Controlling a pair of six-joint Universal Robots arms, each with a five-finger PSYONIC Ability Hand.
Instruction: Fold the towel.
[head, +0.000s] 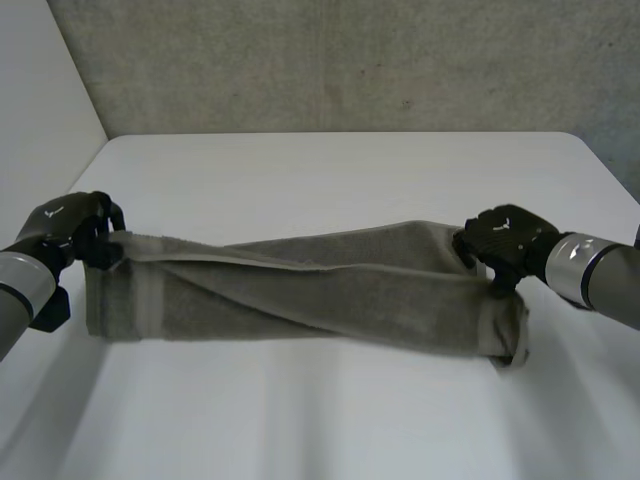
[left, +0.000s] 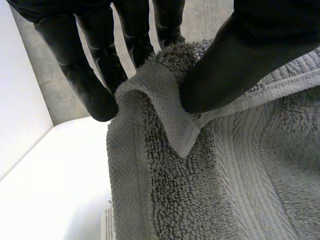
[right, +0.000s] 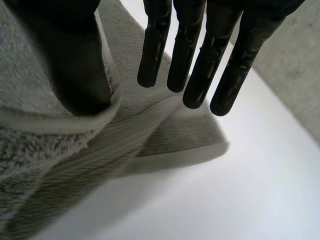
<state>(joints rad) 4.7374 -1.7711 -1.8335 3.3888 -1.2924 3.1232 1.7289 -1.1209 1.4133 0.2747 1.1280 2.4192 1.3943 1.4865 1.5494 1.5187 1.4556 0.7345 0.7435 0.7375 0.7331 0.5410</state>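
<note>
Left hand (head: 70, 232), mid-left of frame: thumb and fingers pinch the hem at the left end's upper corner of the grey terry towel (head: 330, 290). Its wrist view shows just a narrow lip of hem in the pinch.

The towel runs as a long band across the middle of the white table (head: 330, 180). Its upper layer is lifted and stretched between your two hands, and the lower layer lies flat.

Right hand (head: 505, 240), mid-right: thumb resting against the upper edge at that end, fingers straight and reaching past the cloth. The contact looks mostly thumb.

Risks, my read:
- If you tighten the span, the right end probably slips out; the left lip could peel too.
- The lifted layer looks twisted, so laying it down as is would likely skew the fold.
- The lower-right corner droops and may drag or bunch.
</note>
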